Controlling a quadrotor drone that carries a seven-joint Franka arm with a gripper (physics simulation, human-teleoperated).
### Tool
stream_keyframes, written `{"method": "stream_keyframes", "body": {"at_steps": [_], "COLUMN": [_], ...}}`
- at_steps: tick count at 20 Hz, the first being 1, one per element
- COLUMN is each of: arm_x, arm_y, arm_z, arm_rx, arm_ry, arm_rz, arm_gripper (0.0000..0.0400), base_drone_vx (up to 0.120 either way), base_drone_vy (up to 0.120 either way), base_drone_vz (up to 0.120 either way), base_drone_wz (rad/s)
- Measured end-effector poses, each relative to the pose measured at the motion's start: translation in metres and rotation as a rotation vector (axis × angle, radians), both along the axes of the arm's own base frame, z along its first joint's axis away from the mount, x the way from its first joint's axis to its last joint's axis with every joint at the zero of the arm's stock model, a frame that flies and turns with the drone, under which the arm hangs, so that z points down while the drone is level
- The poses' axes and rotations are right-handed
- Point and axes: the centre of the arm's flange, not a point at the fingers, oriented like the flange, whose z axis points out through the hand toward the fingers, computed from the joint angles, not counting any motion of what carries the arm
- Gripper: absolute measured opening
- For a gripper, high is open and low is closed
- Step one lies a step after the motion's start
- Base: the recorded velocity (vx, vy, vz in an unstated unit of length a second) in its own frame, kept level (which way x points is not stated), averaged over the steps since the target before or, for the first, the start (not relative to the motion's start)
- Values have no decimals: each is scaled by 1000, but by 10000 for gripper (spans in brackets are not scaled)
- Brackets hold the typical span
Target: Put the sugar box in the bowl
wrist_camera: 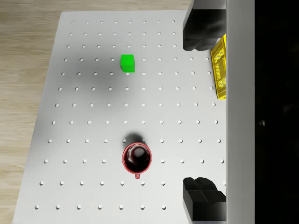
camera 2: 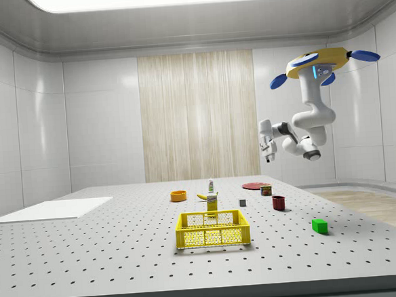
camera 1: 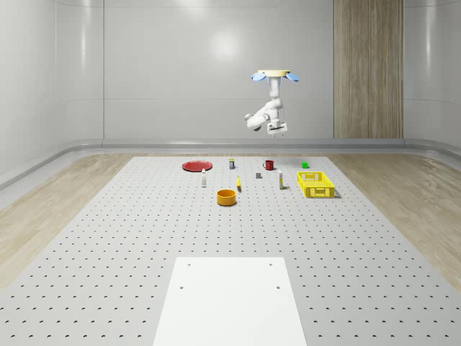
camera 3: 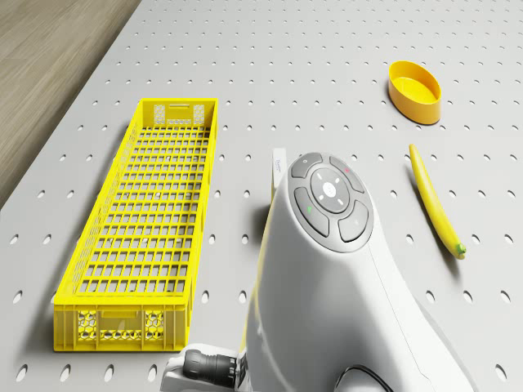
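The sugar box (camera 1: pixel 280 182), small, white and yellow, stands upright on the perforated table between the banana (camera 1: pixel 238 185) and the yellow crate (camera 1: pixel 315 184). In the side view the sugar box (camera 2: pixel 212 202) shows just behind the crate (camera 2: pixel 212 229). In the drone view the sugar box's (camera 3: pixel 279 168) top edge peeks out from behind my arm. The yellow-orange bowl (camera 1: pixel 227 197) sits nearer the whole-scene camera, also seen as the bowl (camera 3: pixel 414 91). My drone (camera 1: pixel 274 74) hovers high over the table's far part. My gripper (wrist_camera: pixel 202 112) hangs open and empty, well above the red mug (wrist_camera: pixel 137 157).
A green cube (wrist_camera: pixel 127 63), a grey cube (camera 1: pixel 258 174), a can (camera 1: pixel 232 163), a small bottle (camera 1: pixel 204 180) and a red plate (camera 1: pixel 196 166) lie around the far half of the table. A white panel (camera 1: pixel 230 299) lies at the near end.
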Motion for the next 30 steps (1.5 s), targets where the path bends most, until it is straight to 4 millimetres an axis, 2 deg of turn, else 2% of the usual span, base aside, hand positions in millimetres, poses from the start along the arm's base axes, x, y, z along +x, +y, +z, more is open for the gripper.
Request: {"method": "stream_keyframes", "body": {"at_steps": [2,7,13,24,30], "arm_x": [0,0,0,0,0], "arm_y": [-5,-11,-14,-16,-16], "arm_z": [-1,-2,-2,-2,-2], "arm_rx": [-49,-117,-147,-161,-162], "arm_ry": [1,4,5,5,6], "arm_rz": [-1,-3,-4,-4,-4], "arm_gripper": [400,400,400,400,400], "base_drone_vx": [120,120,120,120,120], "base_drone_vy": [0,-112,0,0,0], "base_drone_vz": [-120,-112,0,-120,-13], "base_drone_wz": [0,0,0,0,0]}}
